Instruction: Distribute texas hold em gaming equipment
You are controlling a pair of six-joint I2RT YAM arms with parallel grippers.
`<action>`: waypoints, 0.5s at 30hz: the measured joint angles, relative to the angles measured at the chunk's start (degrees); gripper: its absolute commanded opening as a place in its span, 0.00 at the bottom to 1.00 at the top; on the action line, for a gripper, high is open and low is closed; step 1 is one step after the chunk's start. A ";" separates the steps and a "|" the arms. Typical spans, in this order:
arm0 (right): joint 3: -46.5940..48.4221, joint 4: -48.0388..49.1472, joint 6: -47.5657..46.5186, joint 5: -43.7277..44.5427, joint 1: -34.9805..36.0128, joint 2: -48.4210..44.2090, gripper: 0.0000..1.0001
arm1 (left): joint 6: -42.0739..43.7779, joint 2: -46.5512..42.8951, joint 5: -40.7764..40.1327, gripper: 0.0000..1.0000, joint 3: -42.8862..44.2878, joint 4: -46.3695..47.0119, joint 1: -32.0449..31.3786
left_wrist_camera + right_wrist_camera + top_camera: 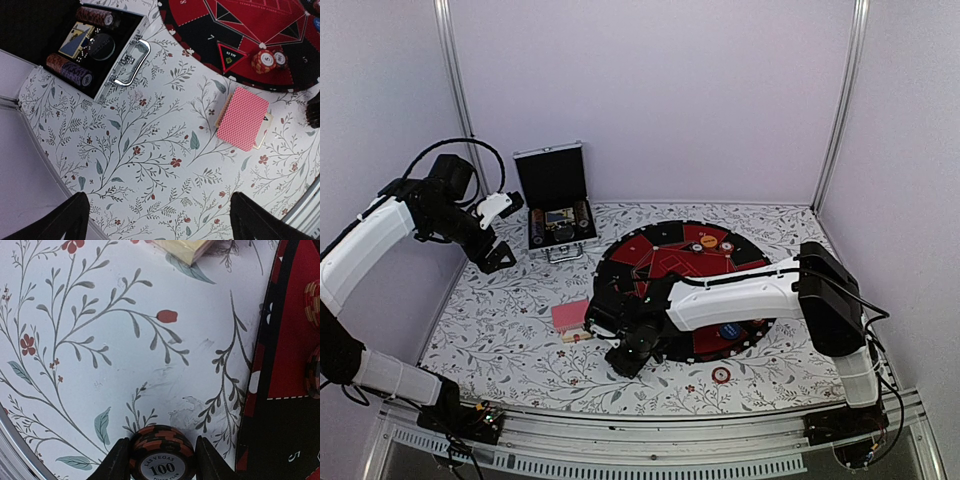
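Right gripper (pixel 162 461) is pinching a black-and-orange chip (pixel 161 454) marked 100 by its rim, one finger on each side, the jaws only as wide as the chip. It sits low over the flowered tablecloth (pixel 100 340), just beside the near-left edge of the round red-and-black mat (pixel 285 365). Whether the chip is lifted or touching the cloth, and whether it is one chip or a short stack, I cannot tell. A chip like this is probably hard, stiff and light, with a smooth rim that could slip or tip, so a grip across opposite edges, as here, looks right. Just beyond lies the pink-backed pack of cards (pixel 242 118), near the mat's edge. More chips (pixel 263 61) rest on the mat. Further back and well to the left, the left gripper (pixel 160 220) hangs high over the cloth with its fingers (pixel 60 220) spread wide and nothing between them. Farthest off, the open case (pixel 100 50) holds rows of chips.
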 measured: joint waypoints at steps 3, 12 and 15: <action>0.35 -0.79 -0.04 0.00 0.00 0.00 0.37 | 0.02 0.00 0.00 1.00 0.00 0.00 0.00; 1.53 -2.58 -0.07 -0.04 0.00 -0.02 0.35 | 0.02 0.00 0.00 1.00 0.00 0.00 0.00; 1.60 -2.84 -0.07 -0.09 0.00 -0.13 0.35 | 0.00 0.00 0.00 1.00 0.00 0.00 -0.02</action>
